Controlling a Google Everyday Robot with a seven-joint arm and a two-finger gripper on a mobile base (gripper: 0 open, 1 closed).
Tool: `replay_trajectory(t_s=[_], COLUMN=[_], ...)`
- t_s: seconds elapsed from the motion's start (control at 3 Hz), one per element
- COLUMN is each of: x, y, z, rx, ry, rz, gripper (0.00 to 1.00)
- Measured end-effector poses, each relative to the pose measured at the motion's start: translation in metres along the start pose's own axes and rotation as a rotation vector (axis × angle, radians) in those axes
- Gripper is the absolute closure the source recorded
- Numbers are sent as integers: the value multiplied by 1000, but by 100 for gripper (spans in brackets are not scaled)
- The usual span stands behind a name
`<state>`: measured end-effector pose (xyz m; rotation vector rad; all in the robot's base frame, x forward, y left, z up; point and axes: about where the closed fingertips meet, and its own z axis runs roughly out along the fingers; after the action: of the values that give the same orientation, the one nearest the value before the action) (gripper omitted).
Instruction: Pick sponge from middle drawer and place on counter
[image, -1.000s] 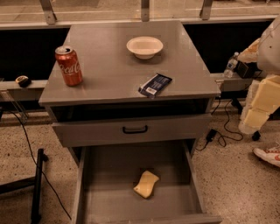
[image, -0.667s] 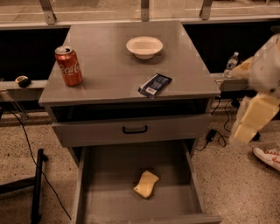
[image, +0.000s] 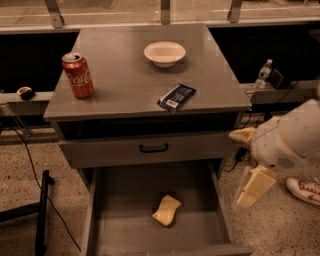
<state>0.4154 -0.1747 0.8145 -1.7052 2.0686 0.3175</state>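
Meanwhile, wavy-edged foam sponge (image: 166, 210) lies in the flat-floored metal middle drawer (image: 127, 200); gripper (image: 239, 169) alongside gapes, empty.

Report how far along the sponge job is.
Done: the middle drawer stands pulled open. In hand: the gripper hangs outside the drawer's side wall, apart from the sponge, which lies on the drawer floor. Left: reach in, grasp the sponge, lift it and set it on the counter, where a can, bowl and packet sit.
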Motion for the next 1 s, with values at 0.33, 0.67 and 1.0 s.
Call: replay_trajectory(t_s=[0.33,0.67,1.0], x=[0,-5,-20], y=[1,-24,-12], z=[1,50,125], rx=[-3,11,-28], ry=[0,-149,-353], rz=[-15,75,149], gripper=[0,0,0])
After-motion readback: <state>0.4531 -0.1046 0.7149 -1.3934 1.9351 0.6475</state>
